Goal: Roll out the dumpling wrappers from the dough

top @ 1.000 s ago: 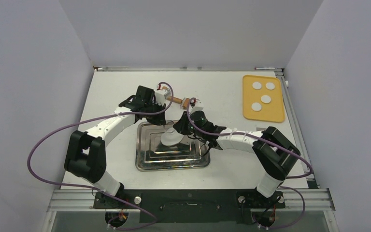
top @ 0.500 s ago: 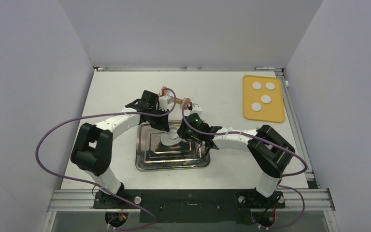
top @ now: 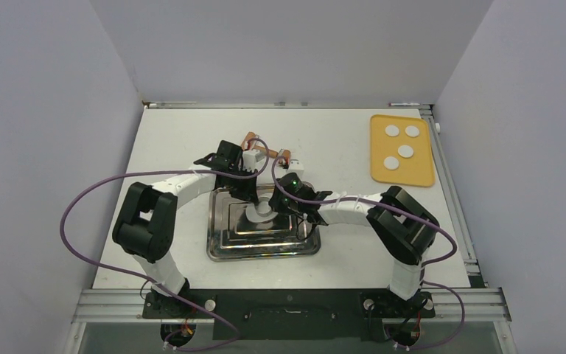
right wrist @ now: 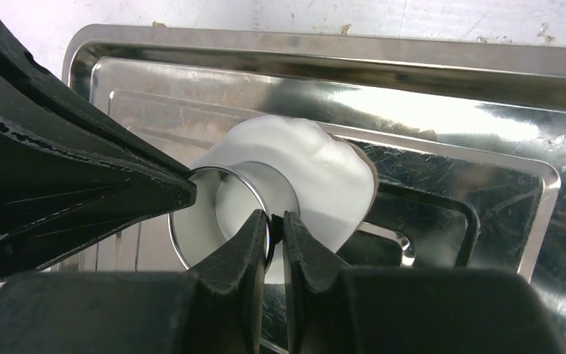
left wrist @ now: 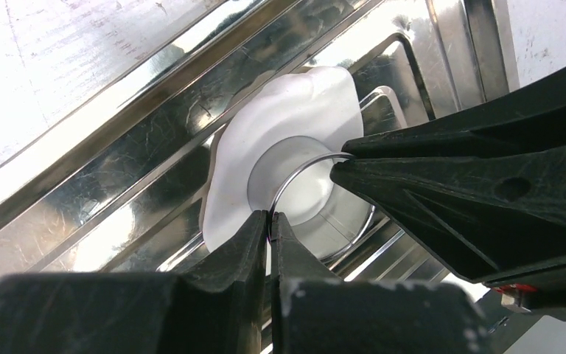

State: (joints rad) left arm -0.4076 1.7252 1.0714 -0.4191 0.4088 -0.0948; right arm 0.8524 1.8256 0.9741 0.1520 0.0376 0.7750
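Four dumpling wrappers (top: 406,151), small white discs, lie on the orange mat (top: 420,173) at the far right. A white dough sheet (top: 253,214) lies in the steel tray (top: 261,247). A thin metal ring cutter (left wrist: 298,168) stands on the dough (left wrist: 287,103). My left gripper (left wrist: 270,217) is shut on the ring's rim from one side. My right gripper (right wrist: 273,219) is shut on the ring (right wrist: 221,171) from the other side, over the dough (right wrist: 317,169). In the top view the two grippers, left (top: 251,198) and right (top: 275,206), meet above the tray's far half.
A wooden rolling pin (top: 267,151) lies on the table just behind the tray, under the left arm's cable. The tray's raised rim (right wrist: 339,44) and stepped floor surround the dough. The enclosure's walls stand on three sides.
Both grippers have moved down over the tray with the ring. The right arm's elbow has swung left. The ring now looks lower.
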